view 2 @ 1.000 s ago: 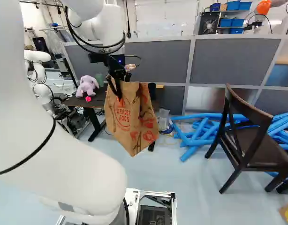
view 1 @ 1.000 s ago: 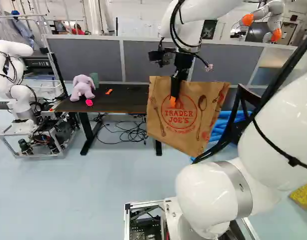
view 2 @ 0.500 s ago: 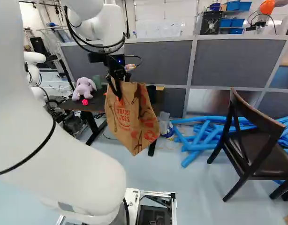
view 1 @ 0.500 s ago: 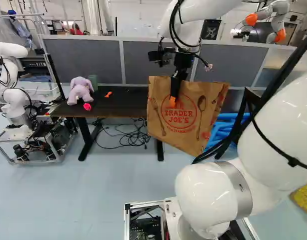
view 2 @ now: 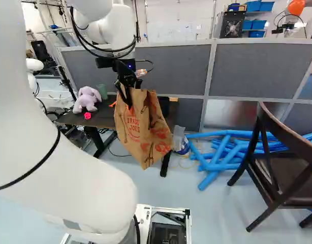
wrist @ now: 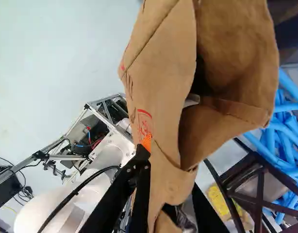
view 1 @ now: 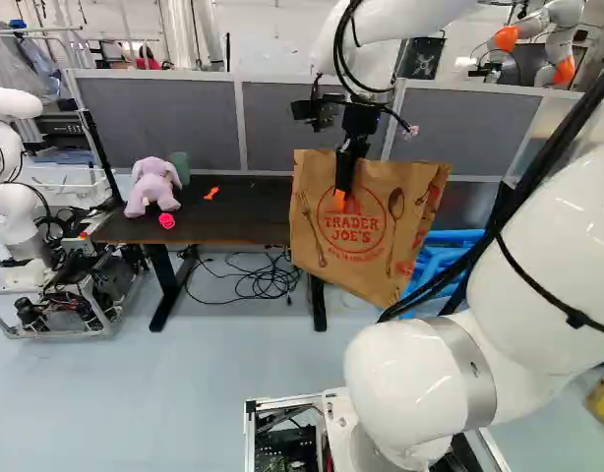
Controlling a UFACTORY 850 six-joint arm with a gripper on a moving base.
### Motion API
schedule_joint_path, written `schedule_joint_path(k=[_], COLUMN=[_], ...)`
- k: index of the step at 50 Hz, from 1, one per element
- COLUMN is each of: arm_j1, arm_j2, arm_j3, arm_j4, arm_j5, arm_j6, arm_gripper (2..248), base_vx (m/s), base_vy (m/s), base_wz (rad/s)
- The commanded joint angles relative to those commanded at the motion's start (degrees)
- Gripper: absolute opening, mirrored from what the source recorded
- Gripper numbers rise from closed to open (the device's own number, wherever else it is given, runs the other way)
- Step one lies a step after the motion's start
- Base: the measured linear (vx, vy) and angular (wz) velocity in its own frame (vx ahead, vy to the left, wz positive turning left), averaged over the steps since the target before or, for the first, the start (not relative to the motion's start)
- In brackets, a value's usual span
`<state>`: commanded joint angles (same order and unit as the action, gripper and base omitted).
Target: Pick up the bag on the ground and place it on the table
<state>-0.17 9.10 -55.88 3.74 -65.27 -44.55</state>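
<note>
Gray partitions (view 1: 164,120) stand behind the paper bag (view 1: 366,246) (mouth open, contents unclear), clamped in the tool (view 1: 339,199).

Base views: looks ahead and slightly down from behind the arm (view 1: 420,383), to its left and right, sharing tabletop (view 1: 238,218) and partition (view 1: 159,118). Wrist view: looks down along the gripper (view 1: 342,197), close over the paper bag (wrist: 163,73), sharing the chair (view 2: 298,178) with the right base view.

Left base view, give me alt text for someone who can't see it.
A white robot arm holds a brown paper bag raised in its claw, in front of a dark table, where a lilac plush toy sits on the left.
</note>
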Motion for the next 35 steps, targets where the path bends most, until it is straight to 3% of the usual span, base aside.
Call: schedule_joint_path(k=[35], arm_j1=[0.0], arm_j2=[0.0], arm_j3=[0.0], arm_j4=[0.0], arm_j5=[0.0], arm_j6=[0.0], arm_gripper=[21], base_vx=[0.176], base_vy=[0.086], base_wz=[0.159])
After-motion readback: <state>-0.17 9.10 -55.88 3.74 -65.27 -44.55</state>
